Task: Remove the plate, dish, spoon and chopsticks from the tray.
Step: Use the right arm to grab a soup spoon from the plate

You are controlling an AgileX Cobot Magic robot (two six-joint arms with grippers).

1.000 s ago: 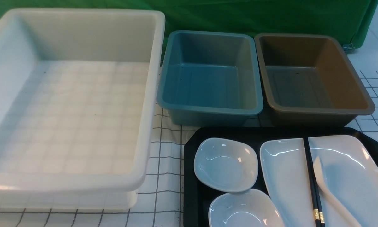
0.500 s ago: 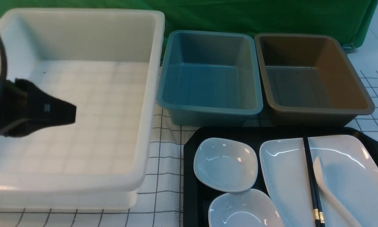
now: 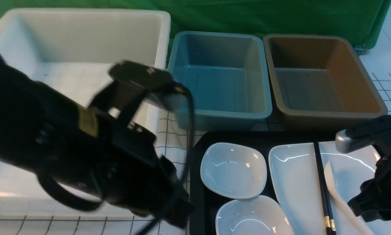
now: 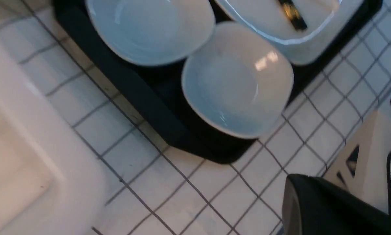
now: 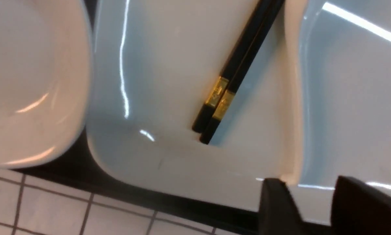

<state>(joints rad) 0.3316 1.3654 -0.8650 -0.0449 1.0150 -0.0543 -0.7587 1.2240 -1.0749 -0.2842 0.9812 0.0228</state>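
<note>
Right gripper [image 5: 308, 186] parted, empty, by spoon [image 3: 337, 192]; left gripper [image 4: 309, 202] shut, empty. On tray [image 3: 257, 137]: plate [image 3: 293, 176], dishes [image 3: 233, 169], spoon, chopsticks [image 3: 322, 182]; nothing cleared.

My left arm [image 3: 68, 147] slants in from the left edge of the counter [image 3: 176, 140] and down toward its near edge. It shows as a bulky black shape, blurred, with a cable [image 3: 190, 130] looping beside the wrist. My left gripper [image 4: 300, 202] hangs well above the counter near that edge, jaws closed together on nothing. My right arm [image 3: 383, 169] enters at the counter's right edge, angled downward. My right gripper [image 5: 313, 205] points down, its two black fingers [image 5: 277, 209] parted with a clear gap between them, nothing held.
</note>
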